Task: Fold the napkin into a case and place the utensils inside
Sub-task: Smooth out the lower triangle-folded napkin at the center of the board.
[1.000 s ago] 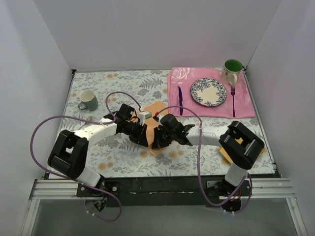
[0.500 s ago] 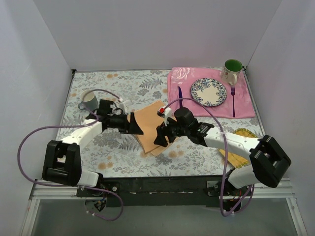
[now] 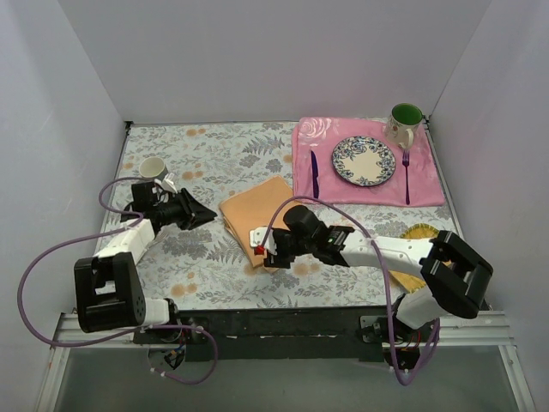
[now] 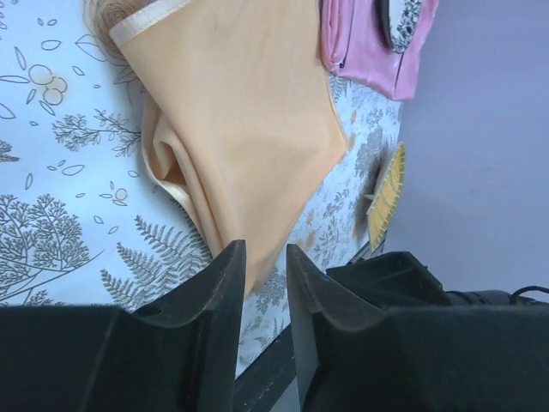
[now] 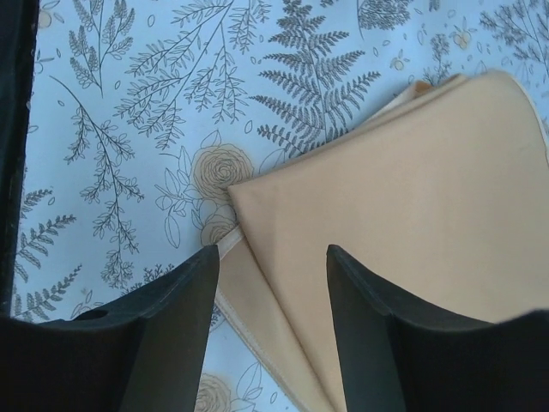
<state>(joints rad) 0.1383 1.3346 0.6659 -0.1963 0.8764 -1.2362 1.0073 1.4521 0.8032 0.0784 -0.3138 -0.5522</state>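
The peach napkin (image 3: 257,213) lies folded on the floral tablecloth, mid-table, with layered edges at its near corner (image 5: 257,292). My left gripper (image 3: 208,216) hangs just left of the napkin (image 4: 249,112), its jaws a narrow gap apart with nothing between them (image 4: 264,253). My right gripper (image 3: 264,249) hovers open over the napkin's near corner (image 5: 272,257), touching nothing. The dark purple knife (image 3: 314,174) lies left of the plate and the purple fork (image 3: 407,176) right of it, both on the pink placemat.
The pink placemat (image 3: 317,137) at the back right carries a patterned plate (image 3: 364,160) and a green mug (image 3: 403,124). A grey mug (image 3: 153,167) stands at the far left by my left arm. A yellow woven mat (image 3: 419,233) lies under my right arm.
Both grippers opened and drew up from the napkin. The left arm pulled back to the left; the right gripper stayed over the near corner. The folded napkin now lies uncovered.
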